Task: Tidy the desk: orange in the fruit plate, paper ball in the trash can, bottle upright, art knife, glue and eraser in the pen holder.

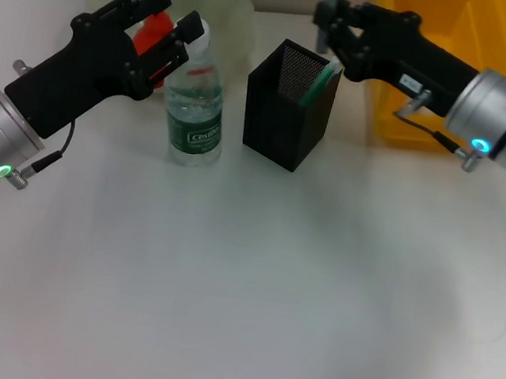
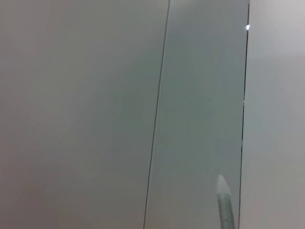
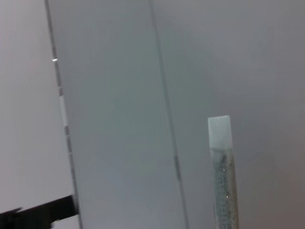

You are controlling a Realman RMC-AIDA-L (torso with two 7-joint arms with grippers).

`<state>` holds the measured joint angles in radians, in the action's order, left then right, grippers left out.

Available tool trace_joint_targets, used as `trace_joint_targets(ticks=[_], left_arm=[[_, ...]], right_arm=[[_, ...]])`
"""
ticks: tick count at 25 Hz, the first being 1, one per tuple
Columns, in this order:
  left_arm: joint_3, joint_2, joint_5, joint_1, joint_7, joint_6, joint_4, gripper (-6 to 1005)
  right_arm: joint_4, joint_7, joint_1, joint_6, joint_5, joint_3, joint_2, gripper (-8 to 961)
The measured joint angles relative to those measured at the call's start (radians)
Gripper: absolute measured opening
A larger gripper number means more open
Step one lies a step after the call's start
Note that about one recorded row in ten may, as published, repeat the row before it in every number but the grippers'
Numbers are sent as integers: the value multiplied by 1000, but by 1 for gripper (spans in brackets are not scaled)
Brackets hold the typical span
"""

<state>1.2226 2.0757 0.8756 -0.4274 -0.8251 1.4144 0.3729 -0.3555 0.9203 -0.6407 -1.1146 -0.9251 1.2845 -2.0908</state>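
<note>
- the pen holder [image 1: 291, 105] stands upright near the middle back of the table [image 1: 243, 288]; a green item leans inside it against its right wall.
- the bottle [image 1: 193, 102] stands upright just left of the holder, white cap on top.
- the left gripper [image 1: 173, 25] sits at the bottle's cap, left of the holder, its black fingers spread, with the cap beside the right one; whether they press on the bottle i cannot tell.
- the orange [image 1: 152, 32] shows red behind that gripper, lying in the plate [image 1: 227, 6], which sits behind the bottle, left of and behind the holder.
- the right gripper [image 1: 328, 21] hovers just above the holder's back right corner, closed on a thin grey stick that rises upright from its fingers.
- in the right wrist view that stick [image 3: 222, 176] shows as a clear, glittery tube with a pale cap.
- the trash can [image 1: 429, 63] stands right of the holder, behind the right arm.
</note>
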Motion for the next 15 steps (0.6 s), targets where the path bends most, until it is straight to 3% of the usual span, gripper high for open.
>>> trace_joint_targets(ticks=[15], left_arm=[[0, 1, -12, -7, 21, 1, 0, 559]], right_arm=[[14, -45, -27, 37, -7, 91, -2, 156]])
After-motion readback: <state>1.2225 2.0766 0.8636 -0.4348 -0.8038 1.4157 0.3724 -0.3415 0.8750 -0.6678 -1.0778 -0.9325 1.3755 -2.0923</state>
